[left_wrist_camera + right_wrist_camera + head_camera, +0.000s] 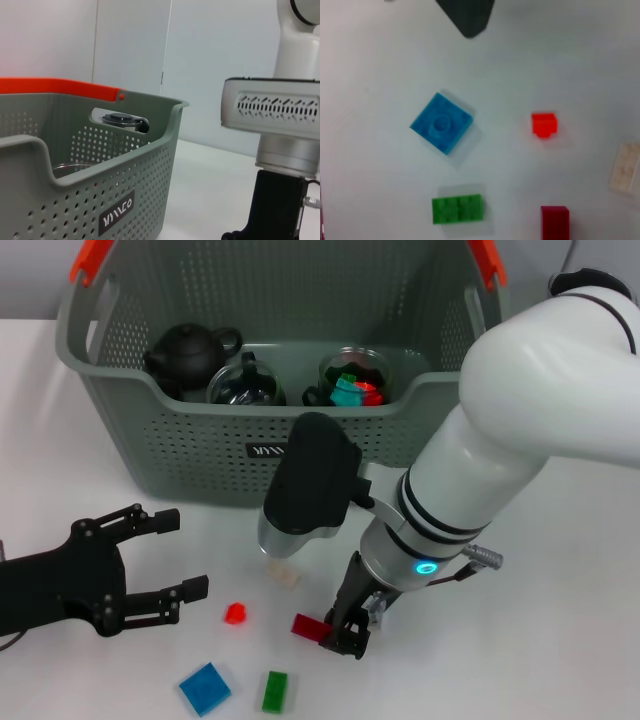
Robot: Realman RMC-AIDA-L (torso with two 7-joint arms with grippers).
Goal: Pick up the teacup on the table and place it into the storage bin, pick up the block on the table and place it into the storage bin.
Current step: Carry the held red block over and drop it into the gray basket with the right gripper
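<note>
The grey-green storage bin (pixel 200 455) stands at the back of the table, and its perforated wall (pixel 75 165) fills the left half of the left wrist view. Inside it are a black teapot (pixel 188 355) and two glass teacups (pixel 245 385), one holding coloured blocks (pixel 352 390). No teacup stands on the table. A dark red block (pixel 308 626) lies on the table, touching the tip of my right gripper (pixel 345 640), which points straight down. The same block (pixel 555 224) shows in the right wrist view. My left gripper (pixel 175 555) rests open and empty at the table's left.
Loose on the white table are a small red block (pixel 236 613), a blue block (pixel 205 687), a green block (pixel 276 691) and a cream block (pixel 283 575). The right wrist view shows the blue (pixel 441 122), green (pixel 457 209), red (pixel 543 124) and cream (pixel 626 167) blocks.
</note>
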